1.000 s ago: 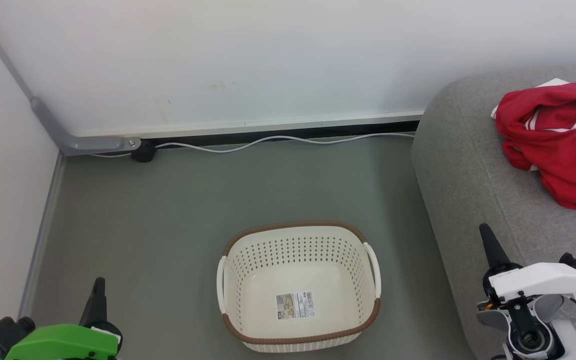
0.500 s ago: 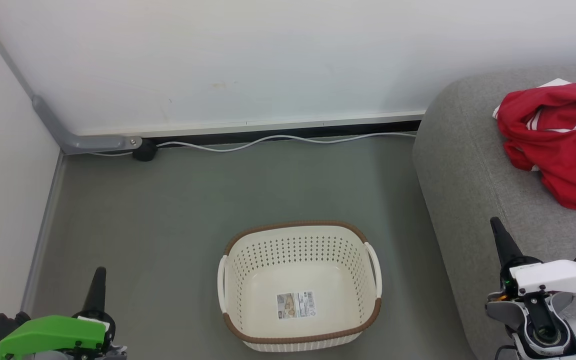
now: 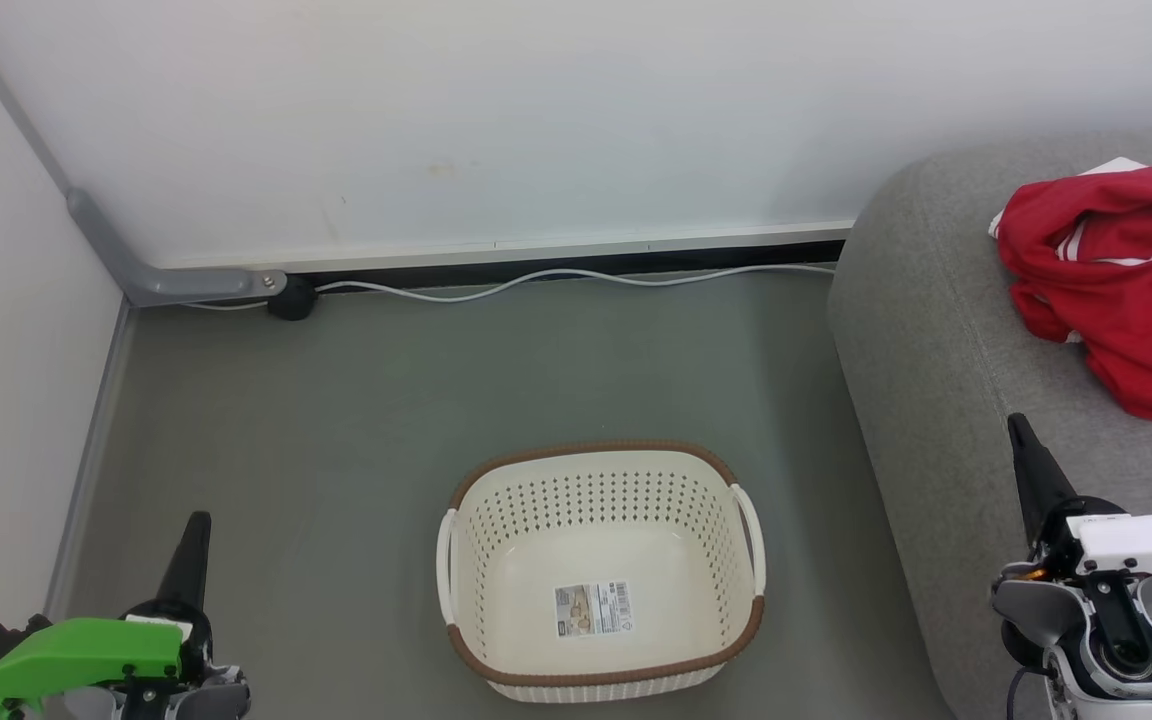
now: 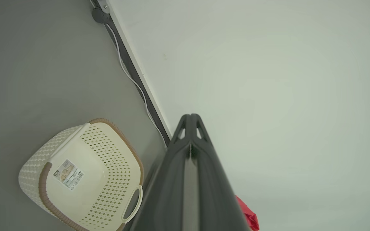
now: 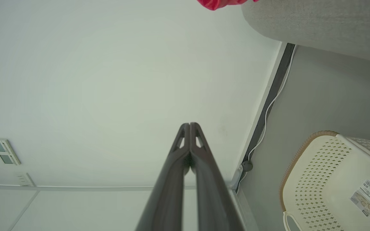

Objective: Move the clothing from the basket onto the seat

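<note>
The red clothing (image 3: 1121, 280) with white stripes lies crumpled on the grey seat (image 3: 936, 330) at the right; a red scrap of clothing (image 4: 247, 216) also peeks past my fingers in the left wrist view, and the clothing (image 5: 220, 3) shows at the top edge of the right wrist view. The cream basket (image 3: 601, 570) stands on the floor at centre, holding nothing but its paper label (image 3: 591, 610). My left gripper (image 3: 198, 522) is shut at the lower left, away from the basket. My right gripper (image 3: 1018, 425) is shut over the seat's left edge, with nothing in it.
A white wall and dark skirting run behind, with a white cable (image 3: 536, 282) along the floor and a grey conduit (image 3: 136, 275) in the left corner. Grey floor surrounds the basket (image 4: 85, 173). The seat (image 5: 316, 25) bounds the right side.
Both grippers have drifted: the left one rose a little in the picture, the right one shifted right and slightly up. Basket and clothing have stayed put.
</note>
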### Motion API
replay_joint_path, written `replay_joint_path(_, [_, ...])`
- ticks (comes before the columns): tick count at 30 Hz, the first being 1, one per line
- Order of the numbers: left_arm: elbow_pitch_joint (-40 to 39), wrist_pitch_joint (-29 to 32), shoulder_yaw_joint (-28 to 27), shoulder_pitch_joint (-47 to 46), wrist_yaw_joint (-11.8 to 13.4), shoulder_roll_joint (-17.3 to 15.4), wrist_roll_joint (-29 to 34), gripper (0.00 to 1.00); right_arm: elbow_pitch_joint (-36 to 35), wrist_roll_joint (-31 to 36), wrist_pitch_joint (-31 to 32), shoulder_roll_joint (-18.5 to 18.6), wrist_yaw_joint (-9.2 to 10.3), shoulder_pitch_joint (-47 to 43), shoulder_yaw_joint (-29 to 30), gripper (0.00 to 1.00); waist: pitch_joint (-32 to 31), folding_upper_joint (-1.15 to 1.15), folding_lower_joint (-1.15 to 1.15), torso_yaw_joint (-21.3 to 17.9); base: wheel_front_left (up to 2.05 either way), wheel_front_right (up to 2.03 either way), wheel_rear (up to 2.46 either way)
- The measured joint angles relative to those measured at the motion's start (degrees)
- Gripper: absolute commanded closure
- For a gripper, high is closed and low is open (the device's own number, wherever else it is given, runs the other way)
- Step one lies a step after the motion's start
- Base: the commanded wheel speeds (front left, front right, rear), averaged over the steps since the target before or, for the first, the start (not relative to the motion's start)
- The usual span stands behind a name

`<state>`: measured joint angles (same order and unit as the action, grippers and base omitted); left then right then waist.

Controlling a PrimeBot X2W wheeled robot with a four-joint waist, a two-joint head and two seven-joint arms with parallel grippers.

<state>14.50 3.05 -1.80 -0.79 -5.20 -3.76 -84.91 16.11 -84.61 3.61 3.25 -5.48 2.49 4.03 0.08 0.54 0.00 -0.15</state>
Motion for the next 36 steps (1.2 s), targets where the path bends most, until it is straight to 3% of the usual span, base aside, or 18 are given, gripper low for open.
replay_joint_path(12, [1.2,2.0,-1.2,-1.9,-1.6,0.7,-7.5,1.0,0.0,-7.4,1.6,-0.4,-1.25,0.7,2.6,1.0,0.1,0.0,0.0,0.1,0.0,0.0,0.0])
replay_joint_path(36, [1.5,2.0,-1.4,-2.6,-1.7,0.8,-7.5,1.0,0.0,-7.7,1.8,-0.4,-1.31,0.9,2.9,1.0,0.1,0.0,0.0,0.2,0.0,0.0,0.0])
